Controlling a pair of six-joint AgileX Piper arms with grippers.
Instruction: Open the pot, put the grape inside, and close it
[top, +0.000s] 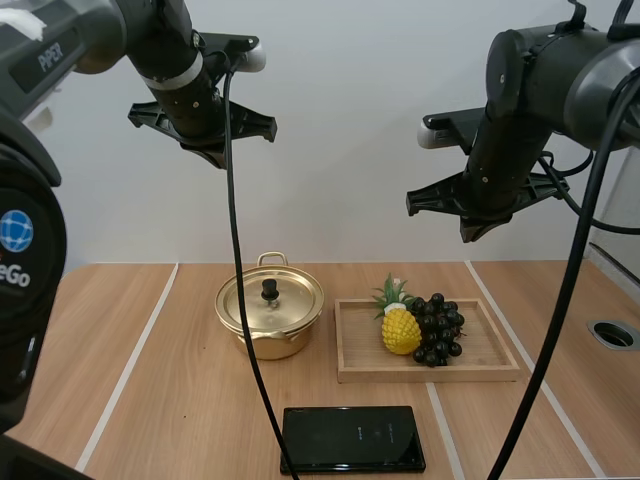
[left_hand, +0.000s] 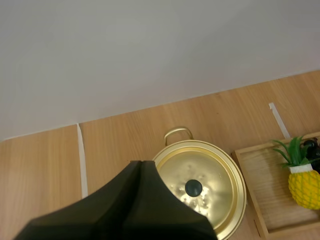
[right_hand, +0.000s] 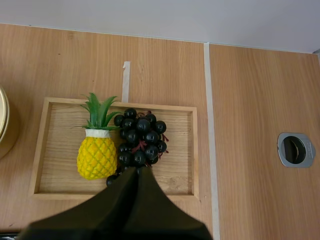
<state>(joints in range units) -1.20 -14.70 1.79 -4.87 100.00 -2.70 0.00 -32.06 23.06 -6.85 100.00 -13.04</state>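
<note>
Grapes (right_hand: 139, 140) partly behind right gripper (right_hand: 137, 172), left gripper (left_hand: 141, 165) covering edge of pot (left_hand: 220, 172), each closed tight

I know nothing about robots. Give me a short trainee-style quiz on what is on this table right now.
1. True or false: the round gold metal pot has its lid on.
2. What lies beside the bunch of dark grapes in the shallow wooden tray? A) a lemon B) a yellow toy pineapple C) a sponge
3. Fill in: the left gripper and the right gripper hang above the table with their black fingers ____.
Key: 1 true; 2 B; 3 shut.
</note>
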